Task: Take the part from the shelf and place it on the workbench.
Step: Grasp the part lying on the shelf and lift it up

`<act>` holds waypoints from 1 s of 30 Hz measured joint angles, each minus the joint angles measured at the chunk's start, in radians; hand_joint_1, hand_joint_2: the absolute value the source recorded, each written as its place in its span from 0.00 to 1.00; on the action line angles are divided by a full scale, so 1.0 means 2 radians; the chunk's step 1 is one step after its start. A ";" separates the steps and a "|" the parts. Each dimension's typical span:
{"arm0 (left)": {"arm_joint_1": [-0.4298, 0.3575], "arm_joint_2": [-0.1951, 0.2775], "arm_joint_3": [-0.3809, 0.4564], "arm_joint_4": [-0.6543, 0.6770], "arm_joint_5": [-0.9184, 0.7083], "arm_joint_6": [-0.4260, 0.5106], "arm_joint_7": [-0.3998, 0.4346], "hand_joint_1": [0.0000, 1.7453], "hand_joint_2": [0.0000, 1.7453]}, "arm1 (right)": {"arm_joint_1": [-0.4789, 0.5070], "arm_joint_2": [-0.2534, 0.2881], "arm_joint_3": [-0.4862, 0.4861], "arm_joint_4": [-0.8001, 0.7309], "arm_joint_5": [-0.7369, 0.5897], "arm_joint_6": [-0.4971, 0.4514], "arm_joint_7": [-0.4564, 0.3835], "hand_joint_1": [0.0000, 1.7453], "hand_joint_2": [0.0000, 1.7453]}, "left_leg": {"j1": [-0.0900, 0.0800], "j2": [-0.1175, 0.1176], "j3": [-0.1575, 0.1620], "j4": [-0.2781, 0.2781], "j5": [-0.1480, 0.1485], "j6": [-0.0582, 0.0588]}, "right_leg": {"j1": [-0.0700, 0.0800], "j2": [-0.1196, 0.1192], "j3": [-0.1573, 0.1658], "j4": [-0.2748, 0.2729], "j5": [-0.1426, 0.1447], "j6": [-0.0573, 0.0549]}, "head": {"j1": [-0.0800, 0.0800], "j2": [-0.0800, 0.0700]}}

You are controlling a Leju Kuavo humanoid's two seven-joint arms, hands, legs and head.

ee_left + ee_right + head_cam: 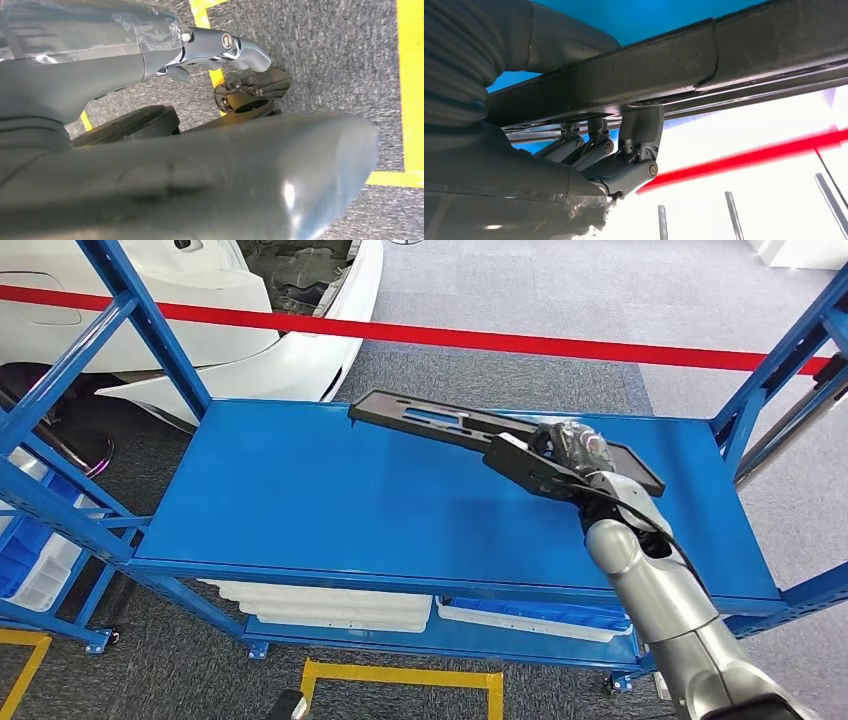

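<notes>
Hand (572,448) around long flat matte-black part (430,422), above smooth blue shelf (330,490)

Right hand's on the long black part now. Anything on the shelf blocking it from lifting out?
Nothing visible does. The right hand grips the long black plastic part above the blue metal shelf, with bare surface around it. The workbench is out of frame.

The long black part (440,423) looks like matt, finely grained plastic; the blue shelf deck (330,500) is smooth painted metal with a soft sheen; the right hand (570,455) shows dark grey fingers and shiny clear plastic wrap, its silver arm (665,600) satin-smooth; the grey floor carpet (330,55) is rough
</notes>
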 joint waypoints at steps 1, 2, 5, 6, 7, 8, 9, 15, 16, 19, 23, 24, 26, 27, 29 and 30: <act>0.000 0.000 0.000 0.000 0.000 -0.004 -0.004 0.00 1.00 | -0.008 -0.004 -0.004 -0.014 0.000 0.003 -0.001 1.00 1.00 | 0.000 0.000 0.000 0.000 0.000 0.000 | 0.000 0.000 0.000 0.000 0.000 0.000 | 0.000 0.000; 0.000 0.001 -0.001 0.000 -0.001 -0.009 -0.007 0.00 1.00 | -0.016 -0.007 -0.008 -0.027 0.000 0.005 -0.003 1.00 1.00 | 0.000 0.000 0.000 0.000 0.000 0.000 | 0.000 0.000 0.000 0.000 0.000 0.000 | 0.000 0.000; 0.000 0.001 -0.002 0.000 -0.001 -0.019 -0.010 0.00 1.00 | -0.035 -0.014 -0.015 -0.058 -0.002 0.010 -0.006 1.00 1.00 | 0.000 0.000 0.000 0.000 0.000 0.000 | 0.000 0.000 0.000 0.000 0.000 0.000 | 0.000 0.000; 0.000 0.001 -0.002 0.000 -0.001 -0.021 -0.010 0.00 1.00 | -0.038 -0.016 -0.016 -0.067 -0.002 0.011 -0.007 1.00 1.00 | 0.000 0.000 0.000 0.000 0.000 0.000 | 0.000 0.000 0.000 0.000 0.000 0.000 | 0.000 0.000; 0.000 0.001 -0.002 0.000 -0.001 -0.021 -0.010 0.00 1.00 | -0.039 -0.017 -0.018 -0.074 -0.002 0.011 -0.007 1.00 1.00 | 0.000 0.000 0.000 0.000 0.000 0.000 | 0.000 0.000 0.000 0.000 0.000 0.000 | 0.000 0.000; 0.000 0.001 -0.002 0.000 -0.001 -0.021 -0.010 0.00 1.00 | -0.040 -0.018 -0.019 -0.080 -0.002 0.011 -0.008 1.00 1.00 | 0.000 0.000 0.000 0.000 0.000 0.000 | 0.000 0.000 0.000 0.000 0.000 0.000 | 0.000 0.000; 0.000 0.001 -0.002 0.000 -0.001 -0.022 -0.011 0.00 1.00 | -0.040 -0.020 -0.019 -0.086 -0.002 0.010 -0.008 1.00 1.00 | 0.000 0.000 0.000 0.000 0.000 0.000 | 0.000 0.000 0.000 0.000 0.000 0.000 | 0.000 0.000; 0.000 0.001 -0.003 0.000 0.000 -0.021 -0.015 0.00 1.00 | -0.041 -0.028 -0.026 -0.120 -0.007 0.006 -0.010 1.00 1.00 | 0.000 0.000 0.000 0.000 0.000 0.000 | 0.000 0.000 0.000 0.000 0.000 0.000 | 0.000 0.000; 0.000 0.001 -0.003 0.000 0.001 -0.021 -0.014 0.00 1.00 | -0.042 -0.028 -0.026 -0.124 -0.009 0.007 -0.011 1.00 1.00 | 0.000 0.000 0.000 0.000 0.000 0.000 | 0.000 0.000 0.000 0.000 0.000 0.000 | 0.000 0.000; -0.001 0.001 -0.002 0.000 0.004 -0.022 -0.009 0.00 1.00 | -0.045 -0.027 -0.027 -0.128 -0.014 0.008 -0.015 1.00 1.00 | 0.000 0.000 0.000 0.000 0.000 0.000 | 0.000 0.000 0.000 0.000 0.000 0.000 | 0.000 0.000; -0.002 0.001 -0.002 0.000 0.006 -0.022 -0.004 0.00 1.00 | -0.048 -0.025 -0.026 -0.128 -0.018 0.006 -0.020 1.00 1.00 | 0.000 0.000 0.000 0.000 0.000 0.000 | 0.000 0.000 0.000 0.000 0.000 0.000 | 0.000 0.000; -0.002 0.001 -0.002 0.000 0.007 -0.022 -0.004 0.00 1.00 | -0.049 -0.025 -0.026 -0.128 -0.019 0.005 -0.021 1.00 1.00 | 0.000 0.000 0.000 0.000 0.000 0.000 | 0.000 0.000 0.000 0.000 0.000 0.000 | 0.000 0.000; -0.002 0.001 -0.002 0.000 0.009 -0.022 -0.005 0.00 1.00 | -0.049 -0.024 -0.025 -0.128 -0.020 0.003 -0.022 1.00 1.00 | 0.000 0.000 0.000 0.000 0.000 0.000 | 0.000 0.000 0.000 0.000 0.000 0.000 | 0.000 0.000; -0.002 0.001 -0.002 0.000 0.009 -0.021 -0.006 0.00 1.00 | -0.049 -0.024 -0.025 -0.128 -0.021 0.002 -0.022 1.00 1.00 | 0.000 0.000 0.000 0.000 0.000 0.000 | 0.000 0.000 0.000 0.000 0.000 0.000 | 0.000 0.000; -0.002 0.001 -0.002 0.000 0.009 -0.021 -0.007 0.00 1.00 | -0.049 -0.024 -0.025 -0.128 -0.021 0.002 -0.022 1.00 1.00 | 0.000 0.000 0.000 0.000 0.000 0.000 | 0.000 0.000 0.000 0.000 0.000 0.000 | 0.000 0.000; -0.002 0.001 -0.002 0.000 0.009 -0.020 -0.007 0.00 1.00 | -0.049 -0.024 -0.025 -0.128 -0.021 0.001 -0.022 1.00 1.00 | 0.000 0.000 0.000 0.000 0.000 0.000 | 0.000 0.000 0.000 0.000 0.000 0.000 | 0.000 0.000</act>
